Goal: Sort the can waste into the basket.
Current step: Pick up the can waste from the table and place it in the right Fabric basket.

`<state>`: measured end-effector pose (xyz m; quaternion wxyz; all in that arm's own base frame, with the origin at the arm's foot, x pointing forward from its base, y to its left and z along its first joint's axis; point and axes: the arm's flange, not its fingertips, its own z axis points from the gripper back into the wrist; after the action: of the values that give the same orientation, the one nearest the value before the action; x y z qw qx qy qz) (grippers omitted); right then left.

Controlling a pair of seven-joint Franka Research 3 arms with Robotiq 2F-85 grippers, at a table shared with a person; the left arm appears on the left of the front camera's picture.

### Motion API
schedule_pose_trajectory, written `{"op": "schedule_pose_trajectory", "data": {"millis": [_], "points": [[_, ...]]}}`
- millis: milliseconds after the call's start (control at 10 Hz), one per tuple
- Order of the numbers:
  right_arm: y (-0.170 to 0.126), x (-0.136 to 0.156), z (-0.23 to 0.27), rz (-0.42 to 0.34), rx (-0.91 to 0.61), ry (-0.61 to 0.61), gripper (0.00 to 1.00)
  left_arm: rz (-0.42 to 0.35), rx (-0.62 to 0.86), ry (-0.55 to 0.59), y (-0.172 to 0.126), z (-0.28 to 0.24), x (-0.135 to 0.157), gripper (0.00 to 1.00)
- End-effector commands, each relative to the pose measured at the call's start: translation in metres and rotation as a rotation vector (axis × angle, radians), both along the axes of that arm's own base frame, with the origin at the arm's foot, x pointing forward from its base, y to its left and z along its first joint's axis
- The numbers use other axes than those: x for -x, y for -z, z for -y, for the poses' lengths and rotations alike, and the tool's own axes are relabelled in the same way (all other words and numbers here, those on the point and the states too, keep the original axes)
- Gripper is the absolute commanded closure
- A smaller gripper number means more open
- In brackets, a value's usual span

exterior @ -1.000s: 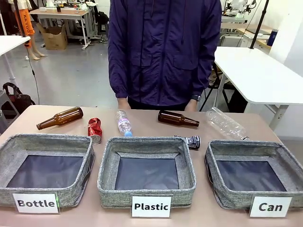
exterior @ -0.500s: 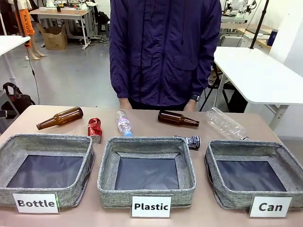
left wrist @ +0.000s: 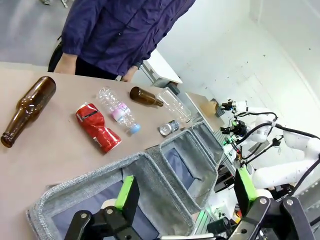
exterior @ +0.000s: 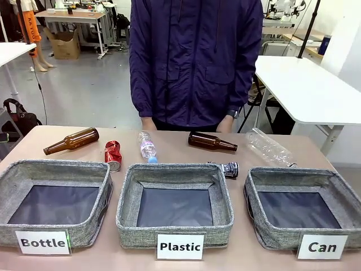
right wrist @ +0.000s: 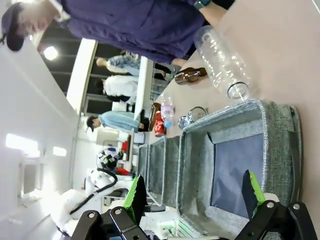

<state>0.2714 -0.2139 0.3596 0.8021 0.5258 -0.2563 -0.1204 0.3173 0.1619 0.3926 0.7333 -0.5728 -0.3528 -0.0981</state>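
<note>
Across the counter (exterior: 316, 152), a person (exterior: 194, 62) in a dark purple jacket is standing at the far edge, hands hanging low. Three grey baskets are sitting in a row along the near side, dark bottoms showing: the Bottle basket (exterior: 51, 168) at left, the Plastic basket (exterior: 175, 172) in the middle, the Can basket (exterior: 293, 174) at right. The left end effector (left wrist: 184, 189) is hovering over the Bottle basket and the right end effector (right wrist: 194, 190) over the Can basket, both with fingers spread and gripping nothing. Beyond the baskets, brown bottles (exterior: 73, 140) and clear bottles (exterior: 269, 148) are lying on their sides. The red can (exterior: 113, 154) is lying behind the Bottle basket's far right corner. The silver can (exterior: 229, 168) is lying just beside the Plastic basket's far right corner, outside the Can basket.
</note>
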Motion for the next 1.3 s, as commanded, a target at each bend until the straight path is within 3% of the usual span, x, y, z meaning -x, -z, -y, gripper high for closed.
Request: {"op": "schedule_pose_trajectory", "data": {"millis": [0,200,500,600,700,800,1100,1200], "points": [[-0.029,0.003,-0.045,0.204,0.181,-0.072,0.0,0.016,0.016,0.001,-0.001,0.0,0.0,0.0],[-0.065,-0.003,-0.097,0.36,0.426,-0.138,0.0,0.016,0.016,0.001,-0.001,0.0,0.0,0.0],[-0.099,-0.028,-0.178,0.51,0.793,-0.378,0.0,0.016,0.016,0.001,-0.001,0.0,0.0,0.0],[-0.104,-0.033,-0.186,0.524,0.805,-0.416,0.0,0.016,0.016,0.001,-0.001,0.0,0.0,0.0],[-0.104,-0.029,-0.168,0.539,0.721,-0.436,0.0,0.016,0.016,0.001,-0.001,0.0,0.0,0.0],[-0.098,-0.013,-0.138,0.532,0.647,-0.4,0.0,0.016,0.016,0.001,-0.001,0.0,0.0,0.0],[-0.087,0.021,-0.101,0.528,0.611,-0.332,0.0,0.016,0.016,0.001,-0.001,0.0,0.0,0.0],[-0.08,0.027,-0.084,0.481,0.582,-0.306,0.0,0.016,0.016,0.001,-0.001,0.0,0.0,0.0]]}}
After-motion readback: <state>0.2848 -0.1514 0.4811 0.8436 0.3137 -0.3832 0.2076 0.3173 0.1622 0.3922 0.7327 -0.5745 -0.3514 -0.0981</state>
